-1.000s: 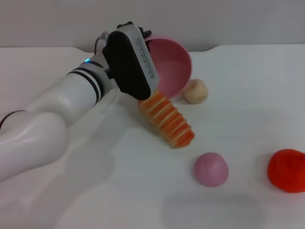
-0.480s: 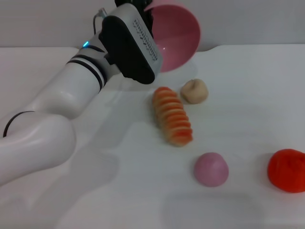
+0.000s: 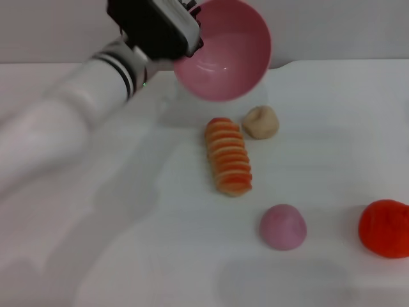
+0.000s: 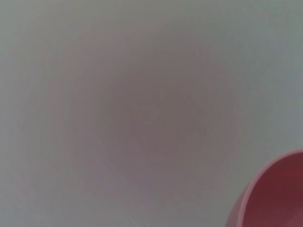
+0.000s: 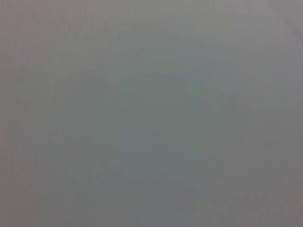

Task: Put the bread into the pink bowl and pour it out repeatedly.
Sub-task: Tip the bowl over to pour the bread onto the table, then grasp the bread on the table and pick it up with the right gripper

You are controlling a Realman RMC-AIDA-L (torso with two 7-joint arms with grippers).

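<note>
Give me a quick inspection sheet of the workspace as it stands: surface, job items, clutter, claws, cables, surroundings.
Surface: white table, no spills seen.
Job's things: pink bowl held up above the table, tipped, nothing in it; bread lying on the table below it.
Clutter: beige bun beside the bread's far end; pink dome and red lump nearer the robot.
Claws: left claw at the bowl's rim, holding it; right claw not in view.
Cables: nothing seen.
Surroundings: plain grey wall behind.

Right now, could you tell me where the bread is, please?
In the head view the bread lies on the table near its middle, just left of the beige bun and below the raised pink bowl.
</note>
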